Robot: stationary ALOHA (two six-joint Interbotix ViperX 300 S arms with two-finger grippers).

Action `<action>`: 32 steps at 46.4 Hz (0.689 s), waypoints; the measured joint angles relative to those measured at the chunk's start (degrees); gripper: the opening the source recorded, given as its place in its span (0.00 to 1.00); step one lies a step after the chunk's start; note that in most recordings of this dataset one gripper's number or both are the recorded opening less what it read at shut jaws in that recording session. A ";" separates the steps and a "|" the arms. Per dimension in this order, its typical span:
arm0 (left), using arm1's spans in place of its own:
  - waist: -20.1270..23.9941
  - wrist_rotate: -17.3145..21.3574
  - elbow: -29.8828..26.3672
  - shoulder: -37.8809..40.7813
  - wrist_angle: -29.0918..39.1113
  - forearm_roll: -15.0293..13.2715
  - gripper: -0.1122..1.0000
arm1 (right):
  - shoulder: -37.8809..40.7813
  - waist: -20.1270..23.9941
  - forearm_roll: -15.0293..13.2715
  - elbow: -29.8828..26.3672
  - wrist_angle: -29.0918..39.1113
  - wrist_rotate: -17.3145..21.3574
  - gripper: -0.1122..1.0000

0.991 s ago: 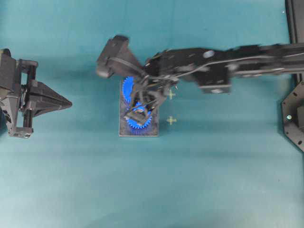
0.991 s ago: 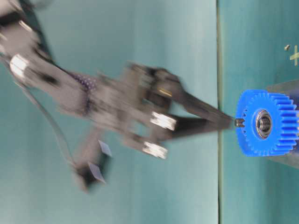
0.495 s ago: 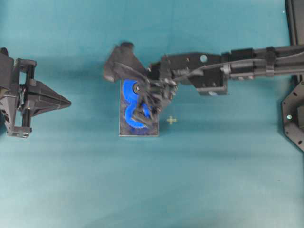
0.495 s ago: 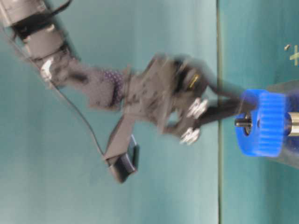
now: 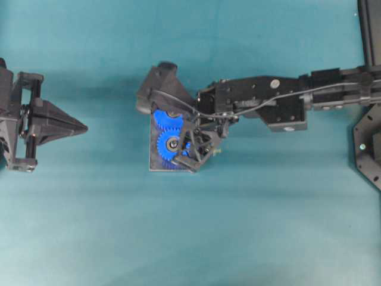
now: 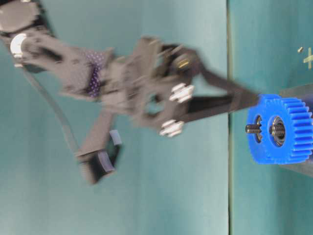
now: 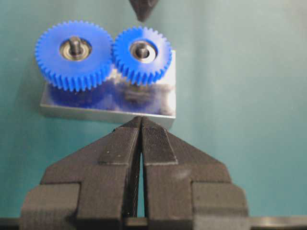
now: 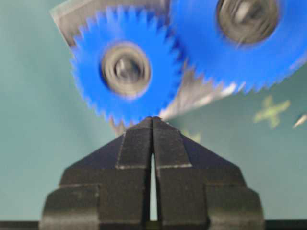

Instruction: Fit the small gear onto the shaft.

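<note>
Your overhead view is evenly lit and sharp, with a soft shadow on the teal table (image 5: 250, 226) toward six o'clock of the right arm (image 5: 280, 101). At table level that arm smears with motion blur. Your right wrist view is soft throughout; the left wrist view is crisp, its grey plate (image 7: 158, 103) mirroring blue.

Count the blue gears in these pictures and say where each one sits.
2. The small gear and the larger gear sit side by side, teeth meeting, on the grey plate. None seems hidden, though the right arm covers part of the plate from overhead.
</note>
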 measured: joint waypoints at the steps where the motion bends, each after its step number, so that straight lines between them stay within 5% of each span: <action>1: 0.00 0.00 0.00 0.09 0.00 0.00 0.10 | 0.00 -0.18 -0.09 -0.26 -0.09 0.00 0.11; 18: 0.09 0.00 0.00 -0.09 0.00 0.00 0.10 | 5.71 -1.14 -0.26 -2.64 -4.13 0.00 0.11; 32: 0.09 0.00 0.18 -0.09 0.00 0.00 0.10 | 3.25 0.62 0.44 0.26 -0.88 0.09 0.11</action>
